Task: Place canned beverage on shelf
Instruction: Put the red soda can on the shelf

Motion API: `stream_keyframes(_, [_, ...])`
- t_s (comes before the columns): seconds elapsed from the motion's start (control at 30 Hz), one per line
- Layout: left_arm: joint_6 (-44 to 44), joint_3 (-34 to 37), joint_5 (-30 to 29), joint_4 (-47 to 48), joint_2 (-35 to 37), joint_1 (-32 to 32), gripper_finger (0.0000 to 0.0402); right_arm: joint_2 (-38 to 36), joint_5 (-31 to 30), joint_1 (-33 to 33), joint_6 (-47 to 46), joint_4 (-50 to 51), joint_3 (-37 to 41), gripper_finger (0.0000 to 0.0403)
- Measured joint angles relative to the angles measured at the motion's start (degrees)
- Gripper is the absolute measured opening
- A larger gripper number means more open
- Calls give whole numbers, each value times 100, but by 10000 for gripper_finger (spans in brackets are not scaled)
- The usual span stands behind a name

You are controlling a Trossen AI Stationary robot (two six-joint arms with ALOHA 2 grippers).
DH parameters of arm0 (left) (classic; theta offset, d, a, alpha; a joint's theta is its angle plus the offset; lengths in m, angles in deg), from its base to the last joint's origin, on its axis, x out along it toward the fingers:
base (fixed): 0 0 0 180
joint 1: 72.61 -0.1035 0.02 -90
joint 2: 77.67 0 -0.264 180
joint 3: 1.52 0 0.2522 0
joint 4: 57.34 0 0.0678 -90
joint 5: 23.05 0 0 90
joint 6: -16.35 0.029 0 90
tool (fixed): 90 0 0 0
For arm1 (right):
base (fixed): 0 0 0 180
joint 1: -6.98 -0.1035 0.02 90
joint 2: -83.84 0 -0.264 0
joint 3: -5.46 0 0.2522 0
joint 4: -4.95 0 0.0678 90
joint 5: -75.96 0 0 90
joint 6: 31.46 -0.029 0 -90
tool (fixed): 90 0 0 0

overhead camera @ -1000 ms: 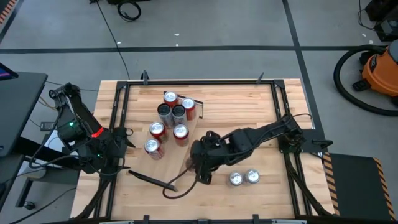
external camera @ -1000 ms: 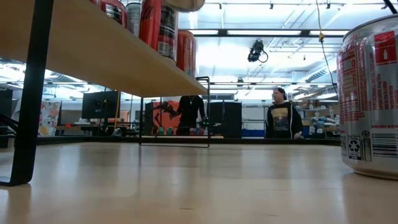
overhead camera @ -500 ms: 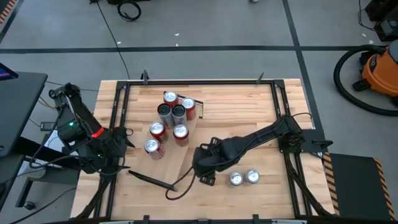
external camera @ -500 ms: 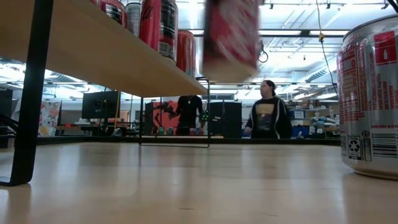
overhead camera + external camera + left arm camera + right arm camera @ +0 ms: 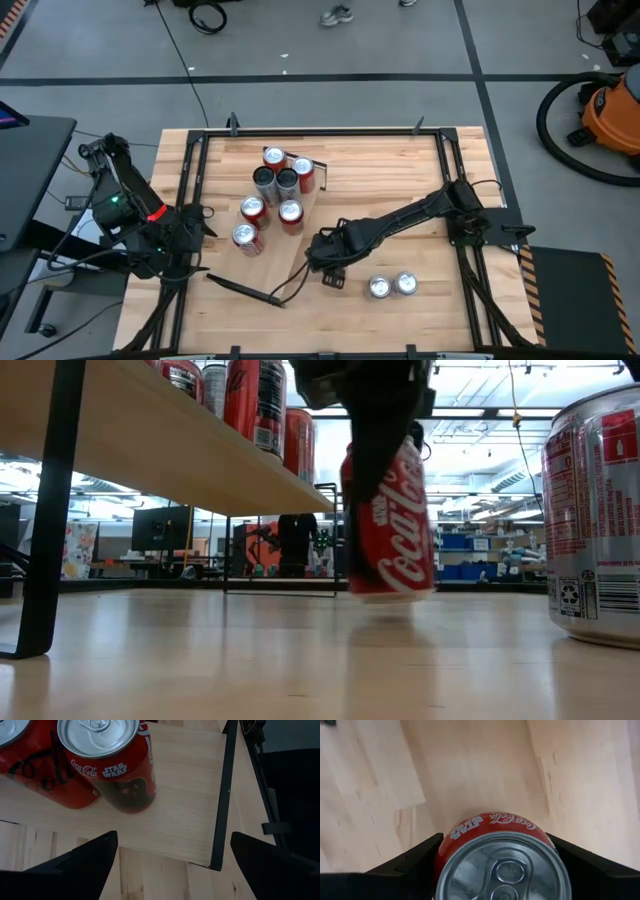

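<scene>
A red Coca-Cola can (image 5: 390, 540) hangs tilted in the low view, close above the wooden tabletop (image 5: 300, 660). My right gripper (image 5: 326, 260) is shut on it from above. In the right wrist view the can's silver top (image 5: 502, 870) sits between the two fingers. The shelf (image 5: 200, 460), a pale plank on dark legs, stands to the left and carries several cans (image 5: 287, 181). My left gripper (image 5: 172, 865) waits open over the shelf's near end, beside a Star Wars can (image 5: 107, 760). My right gripper pinches the can's side wall (image 5: 442, 852) near its top rim between its two fingers (image 5: 407, 862), one on each side. The fingers come steeply from above. The can hangs below them, tilted. I cannot tell whether its base (image 5: 392, 595) touches the tabletop.
Two more cans (image 5: 380, 288) (image 5: 405, 284) stand on the table near its front right; one of them (image 5: 597, 510) looms large in the low view. A black frame (image 5: 452, 170) runs around the tabletop. Bare wood lies between the shelf and these cans.
My right gripper has come down toward the table with the can and tipped to point more steeply down. The can has dropped into the low view from above and now hangs close over the tabletop.
</scene>
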Motion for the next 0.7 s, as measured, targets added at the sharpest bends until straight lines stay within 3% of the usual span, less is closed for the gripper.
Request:
stream_keyframes(0.33, [-27,0,-3,0,-2,0,400,-2,-94,2,-111,-396,100,354])
stream_keyframes(0.7, [-643,0,-372,-2,-224,144,400,-3,-914,-281,-231,527,-1119,351])
